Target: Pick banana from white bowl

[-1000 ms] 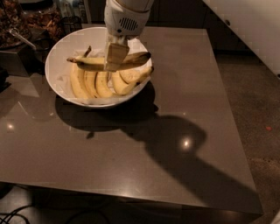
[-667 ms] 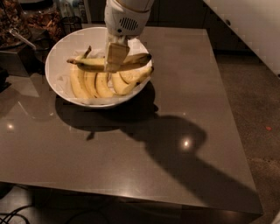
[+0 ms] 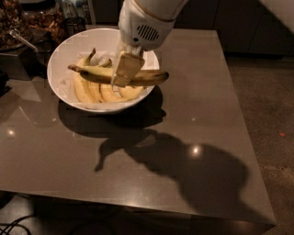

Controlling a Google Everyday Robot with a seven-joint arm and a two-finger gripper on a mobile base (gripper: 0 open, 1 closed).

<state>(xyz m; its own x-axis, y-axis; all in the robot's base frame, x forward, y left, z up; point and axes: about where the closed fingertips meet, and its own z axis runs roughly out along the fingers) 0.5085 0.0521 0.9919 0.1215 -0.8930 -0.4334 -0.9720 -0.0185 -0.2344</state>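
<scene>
gripper [image 3: 121, 77] above white bowl [image 3: 62, 57] — banana [image 3: 94, 73] lifted

Gripper [image 3: 125, 69] sat right over the white bowl [image 3: 64, 50], clamped on the banana [image 3: 149, 78], so straight-down access there was blocked; shorter bananas [image 3: 98, 92] filled the bowl's floor; dark clutter [image 3: 41, 20] crowded the back-left corner near the rim; the table [image 3: 183, 137] gave plenty of passing room front and right.

ARM [image 3: 156, 7]: single, white casing, enters from top edge | WRIST [image 3: 143, 28]: white housing with vent slots, facing downward | PINCER [image 3: 123, 73]: flat tan fingers [image 3: 127, 64] pointing down, above the white bowl [image 3: 59, 87], right of its centre | GRIP: clamped across mid-length of the banana [image 3: 151, 78], carried roughly level
</scene>
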